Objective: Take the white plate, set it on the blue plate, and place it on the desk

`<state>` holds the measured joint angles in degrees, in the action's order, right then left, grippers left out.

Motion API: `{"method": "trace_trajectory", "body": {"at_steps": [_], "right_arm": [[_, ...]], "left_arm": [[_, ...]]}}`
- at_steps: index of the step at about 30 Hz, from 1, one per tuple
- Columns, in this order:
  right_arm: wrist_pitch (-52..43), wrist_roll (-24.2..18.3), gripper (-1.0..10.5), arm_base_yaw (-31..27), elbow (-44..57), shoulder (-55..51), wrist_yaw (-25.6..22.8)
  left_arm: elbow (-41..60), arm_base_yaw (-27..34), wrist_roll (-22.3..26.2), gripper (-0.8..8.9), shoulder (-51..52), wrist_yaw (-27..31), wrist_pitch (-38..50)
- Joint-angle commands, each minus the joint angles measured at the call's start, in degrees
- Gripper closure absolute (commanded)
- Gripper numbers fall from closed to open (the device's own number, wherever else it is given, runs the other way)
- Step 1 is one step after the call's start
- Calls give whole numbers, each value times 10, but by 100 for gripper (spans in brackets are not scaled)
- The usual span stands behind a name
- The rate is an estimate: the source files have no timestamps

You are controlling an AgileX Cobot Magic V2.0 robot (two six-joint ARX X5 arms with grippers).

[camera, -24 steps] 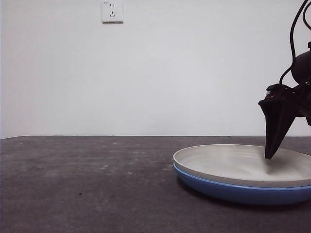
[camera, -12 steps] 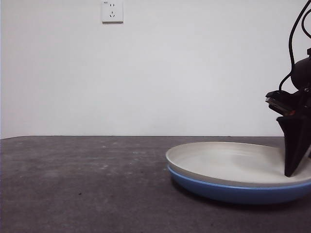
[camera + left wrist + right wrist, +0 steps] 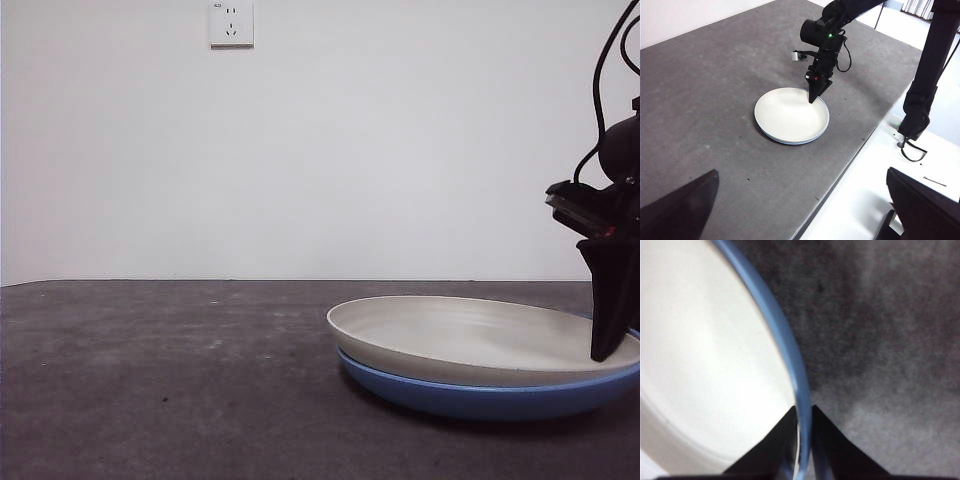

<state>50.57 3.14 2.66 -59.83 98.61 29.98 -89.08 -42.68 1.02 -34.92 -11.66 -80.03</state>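
Stacked and sliding leftward across the dark grey-brown mottled desk [image 3: 170,380]: matte off-white round plate [image 3: 470,338] nested on the glossy blue round plate [image 3: 480,398], at the right of the front view, their left edge further left than half a second ago. Pinching the stack's right rim, the right gripper [image 3: 801,426], one black jaw inside the white plate and one outside the blue rim, nearly closed on both rims together; a second ago, tip resting further in on the white plate's floor. Meaning, as a judgement: stacking done, and the pair apparently being dragged or readied for a lift to its resting place on the desk. Left gripper [image 3: 795,210] waiting high and well apart from the plates, jaws spread wide with nothing between them. No brand, label or legible writing anywhere; only a white wall socket [image 3: 231,23] on the far wall, any marking too small to read.
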Motion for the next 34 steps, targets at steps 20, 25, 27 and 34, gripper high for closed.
{"method": "trace_trajectory", "body": {"at_steps": [20, 25, 27, 34], "right_arm": [[16, 90, 937, 104, -125, 5, 33], [-36, 139, 938, 139, -127, 15, 59], [-52, 157, 937, 148, -129, 24, 65], [-66, 164, 937, 165, -144, 69, 60]], "left_arm": [[-7, -5, 20, 155, -3, 3, 23], [-7, -5, 26, 155, -3, 3, 23], [-7, -5, 27, 155, -3, 3, 24], [-7, -5, 26, 155, -3, 3, 24]]}}
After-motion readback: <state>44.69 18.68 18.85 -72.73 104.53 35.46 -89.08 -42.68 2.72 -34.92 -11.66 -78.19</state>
